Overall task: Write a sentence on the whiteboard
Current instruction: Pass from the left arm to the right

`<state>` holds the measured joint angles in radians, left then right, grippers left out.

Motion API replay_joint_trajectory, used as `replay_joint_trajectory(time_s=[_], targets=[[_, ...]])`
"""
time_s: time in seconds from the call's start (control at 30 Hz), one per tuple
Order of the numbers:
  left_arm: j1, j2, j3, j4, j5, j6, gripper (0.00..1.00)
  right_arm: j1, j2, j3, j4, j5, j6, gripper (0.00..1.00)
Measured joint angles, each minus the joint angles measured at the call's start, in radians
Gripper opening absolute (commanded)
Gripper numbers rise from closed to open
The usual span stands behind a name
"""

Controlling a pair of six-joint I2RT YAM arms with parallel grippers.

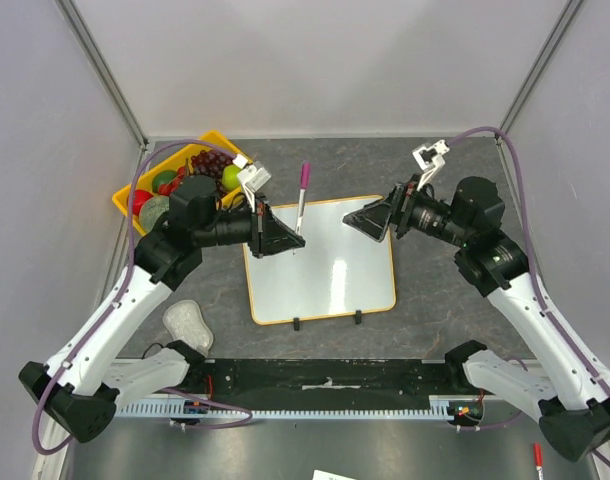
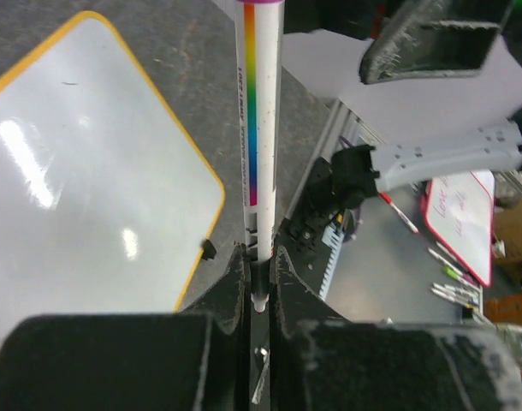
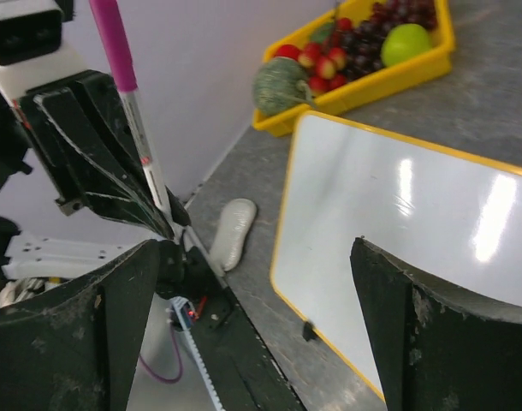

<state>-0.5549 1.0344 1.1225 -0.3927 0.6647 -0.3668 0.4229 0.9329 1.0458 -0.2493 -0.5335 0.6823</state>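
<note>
Whiteboard [image 1: 320,265] lies flat mid-table in the top view, between my two arms. My left gripper [image 1: 293,240] hangs over its far left corner, pinching a pink-capped marker [image 1: 302,195]. Left wrist view: jaws pressed tight on the marker's barrel. Right wrist view: my right gripper [image 3: 254,257] is spread wide, with the board below.

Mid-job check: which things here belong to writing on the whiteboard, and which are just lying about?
For the job: whiteboard, no writing visible yet; marker, gripped in the left claw; right claw, open above the board.

Lying about: yellow fruit tray; pale oval object beside the left arm; red-tipped pen at the near right edge.
</note>
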Motion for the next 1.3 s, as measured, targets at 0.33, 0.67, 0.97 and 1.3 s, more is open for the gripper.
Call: replay_joint_trajectory(time_s=[0.33,0.67,0.97,1.3], targets=[[0.000,-0.043,0.016,-0.033,0.210,0.031,0.02,0.212,0.134,0.035,0.260,-0.111,0.064,0.82],[0.000,-0.043,0.009,-0.034,0.311,0.034,0.02,0.328,0.209,0.069,0.330,-0.142,0.058,0.56],[0.000,-0.043,-0.004,-0.068,0.380,0.063,0.02,0.328,0.220,0.101,0.310,-0.203,0.040,0.50],[0.000,-0.043,-0.004,-0.144,0.435,0.122,0.02,0.328,0.232,0.142,0.266,-0.308,0.024,0.47]])
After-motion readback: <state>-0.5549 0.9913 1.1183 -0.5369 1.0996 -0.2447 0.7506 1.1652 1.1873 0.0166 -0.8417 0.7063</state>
